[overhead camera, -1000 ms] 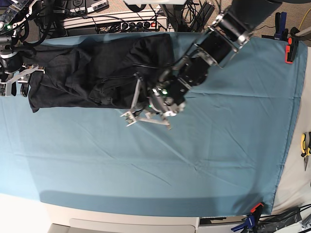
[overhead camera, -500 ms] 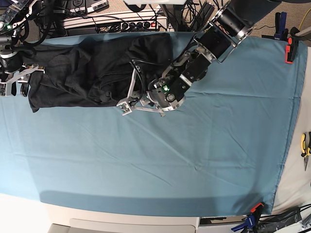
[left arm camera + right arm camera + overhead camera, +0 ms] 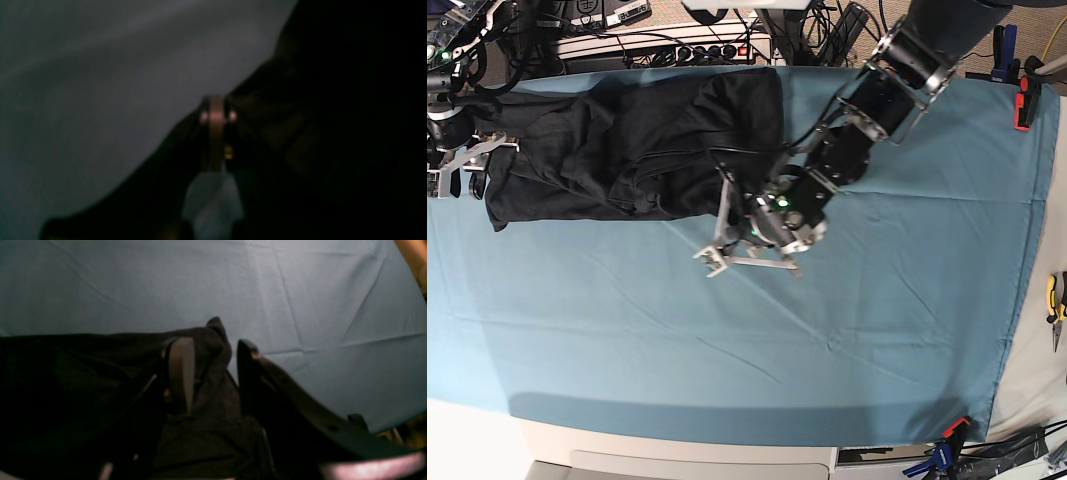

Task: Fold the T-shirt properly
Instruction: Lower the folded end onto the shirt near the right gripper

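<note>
Folding is at an early step: the T-shirt [image 3: 627, 150] lies bunched at 11 o'clock on the table cloth [image 3: 877, 330]. The left gripper [image 3: 749, 258] is closed on the shirt's fabric, while the right gripper [image 3: 213, 373] is parted well above the shirt. Next, the held fabric must be laid down and let go.

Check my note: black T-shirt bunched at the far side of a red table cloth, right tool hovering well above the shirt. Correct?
Not red: the base view shows a teal table cloth. The black T-shirt is bunched at its far side, and the right tool hovers well above the shirt.
</note>
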